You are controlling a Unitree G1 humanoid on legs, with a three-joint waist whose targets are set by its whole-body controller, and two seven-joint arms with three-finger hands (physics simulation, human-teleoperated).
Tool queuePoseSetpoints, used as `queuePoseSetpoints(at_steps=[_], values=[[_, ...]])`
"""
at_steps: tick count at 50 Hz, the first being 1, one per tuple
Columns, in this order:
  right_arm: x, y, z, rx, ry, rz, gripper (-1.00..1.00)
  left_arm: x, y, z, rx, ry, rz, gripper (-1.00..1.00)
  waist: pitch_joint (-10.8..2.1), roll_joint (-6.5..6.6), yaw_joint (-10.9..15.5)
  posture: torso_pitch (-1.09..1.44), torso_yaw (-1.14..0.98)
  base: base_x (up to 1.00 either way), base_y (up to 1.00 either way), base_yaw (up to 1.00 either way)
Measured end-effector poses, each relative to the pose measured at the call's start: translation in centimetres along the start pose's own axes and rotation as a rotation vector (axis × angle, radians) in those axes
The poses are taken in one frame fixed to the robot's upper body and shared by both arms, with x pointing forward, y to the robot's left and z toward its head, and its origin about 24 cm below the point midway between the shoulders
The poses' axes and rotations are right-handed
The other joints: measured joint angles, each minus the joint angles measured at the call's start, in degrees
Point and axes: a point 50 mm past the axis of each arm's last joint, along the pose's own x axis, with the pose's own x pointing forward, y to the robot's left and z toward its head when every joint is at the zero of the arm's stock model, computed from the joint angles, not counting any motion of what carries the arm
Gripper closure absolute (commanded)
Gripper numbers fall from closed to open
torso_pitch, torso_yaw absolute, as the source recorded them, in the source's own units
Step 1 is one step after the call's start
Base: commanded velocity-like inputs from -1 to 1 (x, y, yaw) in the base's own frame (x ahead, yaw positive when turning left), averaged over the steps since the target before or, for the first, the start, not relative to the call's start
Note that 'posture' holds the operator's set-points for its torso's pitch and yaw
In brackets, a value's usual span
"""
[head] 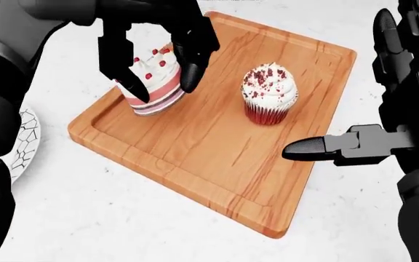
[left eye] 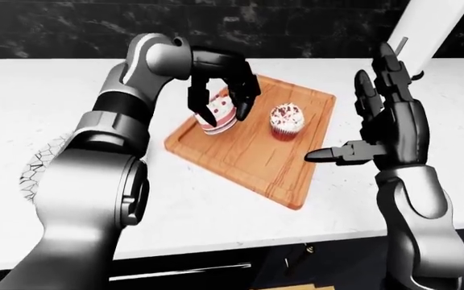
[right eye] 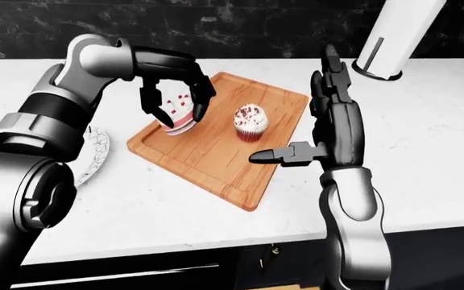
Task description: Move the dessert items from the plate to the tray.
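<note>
A white marbled table [head: 64, 218] carries a wooden tray [head: 195, 147], which serves as the landmark here. Left of the tray in the head view, a white plate [head: 26, 136] with black crackle lines peeks out from behind the robot's left arm. The left hand [head: 155, 33] hangs over the tray's left part, its fingers [head: 195, 60] clamped round a small pink-and-white layered cake [head: 151, 82] topped with red dots; the cake is tilted, and whether its base touches the tray's wood I cannot tell. The right hand [head: 384, 109] stands just off the tray's right edge, its fingers spread apart and holding nothing, one finger pointing in over the tray. A cupcake [head: 269, 93] with white frosting and red sprinkles stands upright on the tray's right part.
</note>
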Motion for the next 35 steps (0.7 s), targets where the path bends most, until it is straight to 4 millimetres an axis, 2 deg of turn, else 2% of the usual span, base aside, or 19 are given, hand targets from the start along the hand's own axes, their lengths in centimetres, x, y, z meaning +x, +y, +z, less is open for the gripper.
queuePoseSetpoints(at_steps=[5,8,10,12,13,17,19,20,22,25,28,35], values=[[0.0,-0.1,0.3,-0.002,-0.007,0.001,-1.00,0.3,-0.3,0.0,-0.003,-0.008,-0.013,0.10,0.02,-0.11,0.07,0.00,0.00,0.00,0.00,0.00],[0.1,-0.1,0.3,-0.003,-0.007,0.000,-1.00,0.4,-0.4,0.1,-0.007,-0.011,-0.017,0.08,0.02,-0.14,0.06,0.00,0.00,0.00,0.00,0.00],[0.1,-0.1,0.3,-0.003,-0.006,0.000,-1.00,0.4,-0.4,0.2,-0.007,-0.014,-0.017,-0.21,0.03,-0.15,0.09,0.00,0.00,0.00,0.00,0.00],[0.1,-0.1,0.3,-0.002,-0.005,0.002,-1.00,0.4,-0.2,0.3,-0.008,-0.019,-0.013,-0.32,0.02,-0.15,0.11,0.00,0.00,0.00,0.00,0.00],[0.1,0.0,0.3,-0.002,-0.005,0.003,-1.00,0.4,-0.1,0.3,-0.007,-0.020,-0.011,-0.46,0.01,-0.14,0.11,0.00,0.00,0.00,0.00,0.00],[0.1,0.0,0.3,-0.003,-0.007,0.004,-1.00,0.3,0.1,0.4,-0.004,-0.023,-0.006,-0.46,-0.07,-0.12,0.12,0.00,0.00,0.00,0.00,0.00],[0.1,0.0,0.3,-0.003,-0.006,0.003,-1.00,0.3,0.1,0.4,-0.002,-0.021,-0.006,-0.55,-0.09,-0.10,0.11,0.00,0.00,0.00,0.00,0.00],[0.0,0.0,0.3,-0.003,-0.005,0.003,-1.00,0.2,0.1,0.4,-0.001,-0.020,-0.006,-0.60,-0.08,-0.09,0.12,0.00,0.00,0.00,0.00,0.00],[0.0,0.0,0.2,-0.003,-0.004,0.002,-1.00,0.2,0.1,0.3,-0.001,-0.018,-0.008,-0.95,-0.05,-0.08,0.13,0.00,0.00,0.00,0.00,0.00],[0.0,0.1,0.3,-0.003,-0.005,0.003,-1.00,0.0,0.5,0.4,0.003,-0.016,-0.006,-1.00,0.10,-0.11,0.13,0.00,0.00,0.00,0.00,0.00],[0.0,0.1,0.4,-0.003,-0.008,0.006,-1.00,-0.8,1.8,0.7,0.009,-0.007,0.026,-1.00,0.39,-0.18,0.07,0.00,0.00,0.00,0.00,0.00],[0.2,0.0,0.7,-0.012,-0.006,0.002,-1.00,-5.2,7.5,2.4,0.014,-0.007,0.256,-1.00,0.48,0.06,0.08,0.00,0.00,0.00,0.00,0.00]])
